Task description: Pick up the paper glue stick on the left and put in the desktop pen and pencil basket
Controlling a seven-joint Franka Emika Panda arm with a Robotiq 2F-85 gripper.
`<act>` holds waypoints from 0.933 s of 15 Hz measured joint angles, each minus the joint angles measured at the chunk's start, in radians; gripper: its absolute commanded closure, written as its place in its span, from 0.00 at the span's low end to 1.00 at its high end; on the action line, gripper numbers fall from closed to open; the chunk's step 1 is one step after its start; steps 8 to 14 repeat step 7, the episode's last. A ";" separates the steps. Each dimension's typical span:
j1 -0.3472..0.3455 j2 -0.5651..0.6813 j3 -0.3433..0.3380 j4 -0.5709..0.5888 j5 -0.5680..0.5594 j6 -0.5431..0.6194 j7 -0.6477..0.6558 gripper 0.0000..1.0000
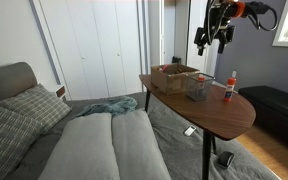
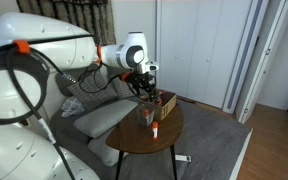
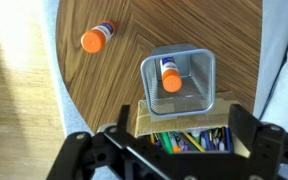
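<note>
One glue stick with an orange cap (image 3: 170, 77) stands inside the dark wire-mesh basket (image 3: 210, 84), leaning against its left wall. A look-alike glue stick (image 3: 96, 38) stands on the wooden table, left of the basket in the wrist view and apart from it. It also shows in both exterior views (image 1: 230, 86) (image 2: 155, 128), next to the basket (image 1: 198, 87) (image 2: 147, 115). My gripper (image 3: 180, 130) is open and empty. It (image 1: 212, 38) (image 2: 144, 82) hangs high above the table, over the basket and the brown box.
A low brown cardboard box (image 3: 144, 118) full of pens and pencils touches the basket's near side (image 1: 172, 74) (image 2: 165, 101). The oval wooden table (image 3: 124, 95) stands on thin legs beside a grey sofa (image 1: 104, 145). The table edge runs close to the loose glue stick.
</note>
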 measured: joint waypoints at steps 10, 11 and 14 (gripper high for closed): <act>0.000 -0.131 -0.009 -0.021 0.001 -0.076 -0.002 0.00; 0.000 -0.131 -0.009 -0.021 0.001 -0.076 -0.002 0.00; 0.000 -0.131 -0.009 -0.021 0.001 -0.076 -0.002 0.00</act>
